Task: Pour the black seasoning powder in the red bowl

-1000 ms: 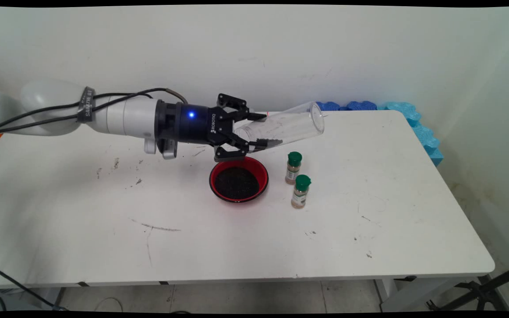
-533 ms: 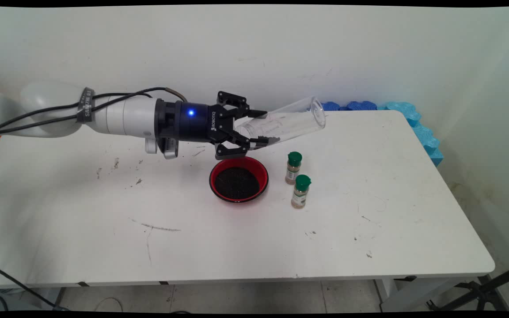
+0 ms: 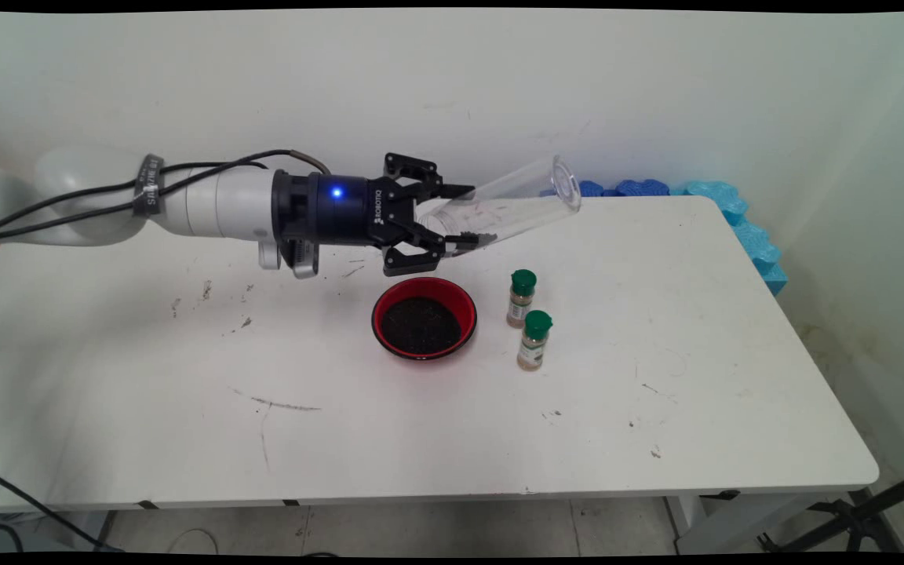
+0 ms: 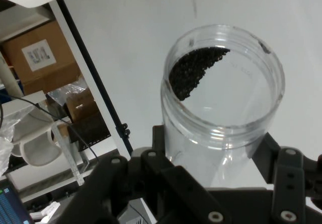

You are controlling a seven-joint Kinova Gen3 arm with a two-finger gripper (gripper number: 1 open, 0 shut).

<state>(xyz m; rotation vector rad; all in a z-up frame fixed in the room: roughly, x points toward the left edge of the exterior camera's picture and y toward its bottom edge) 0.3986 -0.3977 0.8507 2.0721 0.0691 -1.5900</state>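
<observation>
Nearest, two spice jars (image 3: 529, 320) with green lids, upright on the table (image 3: 656, 377), just right of a red bowl (image 3: 424, 317) full of dark grains. Above the bowl's far edge, gripper (image 3: 456, 216) clamped on the mouth end of a clear jar (image 3: 503, 209), held aloft, closed base tilted up to the right. A few dark grains (image 4: 193, 72) inside. Probably light, stiff and slick; best gripped across the round wall near the mouth, firmly. Behind, blue foam (image 3: 727, 205) along the wall.

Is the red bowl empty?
No, the red bowl on the table holds a layer of small black grains.
</observation>
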